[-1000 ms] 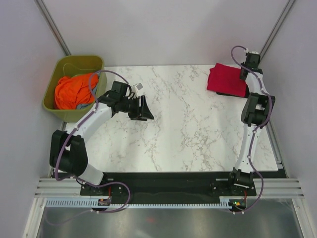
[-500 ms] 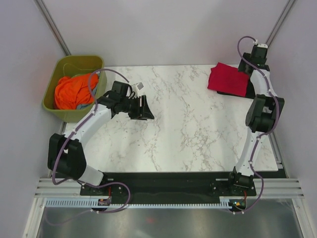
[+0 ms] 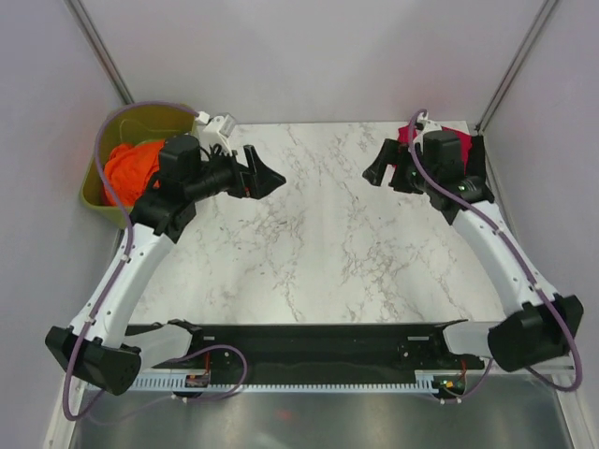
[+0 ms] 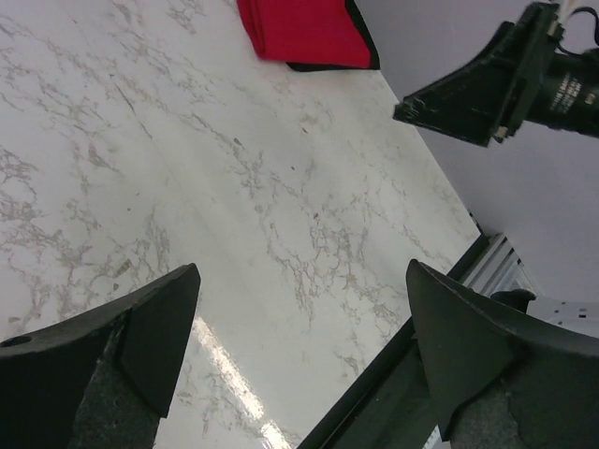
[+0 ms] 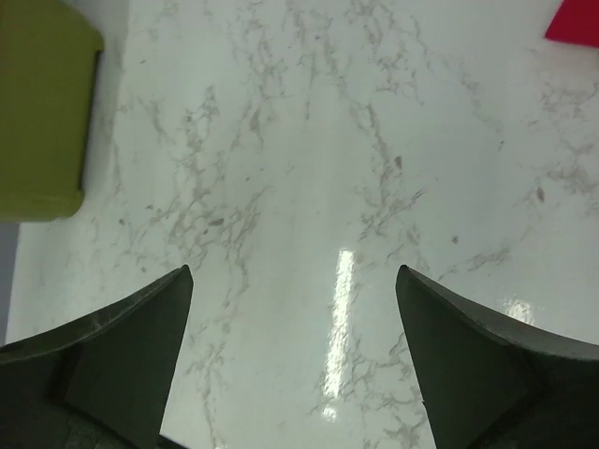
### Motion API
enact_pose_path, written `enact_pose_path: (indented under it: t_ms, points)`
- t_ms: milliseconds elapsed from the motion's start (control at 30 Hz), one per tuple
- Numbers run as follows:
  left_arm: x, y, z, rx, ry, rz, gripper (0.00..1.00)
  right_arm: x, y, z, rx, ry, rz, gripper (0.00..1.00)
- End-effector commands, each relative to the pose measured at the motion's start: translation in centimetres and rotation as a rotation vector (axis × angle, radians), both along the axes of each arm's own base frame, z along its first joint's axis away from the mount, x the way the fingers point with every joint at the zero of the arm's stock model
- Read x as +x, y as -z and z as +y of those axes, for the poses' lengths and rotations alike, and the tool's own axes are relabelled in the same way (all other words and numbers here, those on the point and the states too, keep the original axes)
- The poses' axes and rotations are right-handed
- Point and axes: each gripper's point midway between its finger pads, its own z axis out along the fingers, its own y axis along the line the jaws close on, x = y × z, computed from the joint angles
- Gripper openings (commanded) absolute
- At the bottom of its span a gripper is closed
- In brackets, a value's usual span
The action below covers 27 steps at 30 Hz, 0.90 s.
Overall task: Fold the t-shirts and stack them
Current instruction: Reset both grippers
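The crimson t-shirt [image 4: 304,28] lies folded at the far right corner of the marble table, on top of the black t-shirt [image 4: 368,54], of which only an edge shows. In the top view the red t-shirt [image 3: 409,135] is mostly hidden behind my right arm. My right gripper [image 3: 382,173] hangs open just left of the stack and points left, its jaws [image 5: 293,271] wide over bare marble. At the far left my left gripper [image 3: 266,172] points right, open and empty, and its jaws [image 4: 299,279] are also spread over bare marble.
An olive-green tub [image 3: 138,116] holding orange cloth [image 3: 126,168] stands off the table's far left corner; its corner [image 5: 42,103] shows in the right wrist view. The marble tabletop [image 3: 318,243] lies between the arms. The right gripper [image 4: 473,89] appears in the left wrist view.
Both arms have risen, and the right one has swung in toward the table's middle. The right gripper came away from the red shirt stack. Both grippers opened wide.
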Motion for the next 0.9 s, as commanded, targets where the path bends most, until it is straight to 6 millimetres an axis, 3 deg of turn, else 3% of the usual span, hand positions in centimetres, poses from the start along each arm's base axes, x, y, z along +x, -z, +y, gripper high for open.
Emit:
enact_pose_path:
  t_ms: [0, 100, 233, 867]
  points:
    - [-0.6, -0.7, 1.3, 0.010, -0.061, -0.060, 1.00, -4.6, -1.3, 0.3, 0.107, 0.011, -0.004, 0.98]
    - [-1.8, -0.3, 1.9, 0.011, -0.066, -0.070, 1.00, -7.0, -2.9, -0.5, 0.121, 0.025, -0.075, 0.98]
    - [-3.2, 0.6, 1.9, -0.006, -0.047, -0.039, 1.00, -8.6, -3.8, -0.8, 0.137, 0.021, -0.114, 0.98]
    - [-5.0, -1.4, 2.3, -0.043, -0.035, -0.092, 1.00, -9.1, -5.3, -1.2, 0.155, 0.049, -0.150, 0.98]
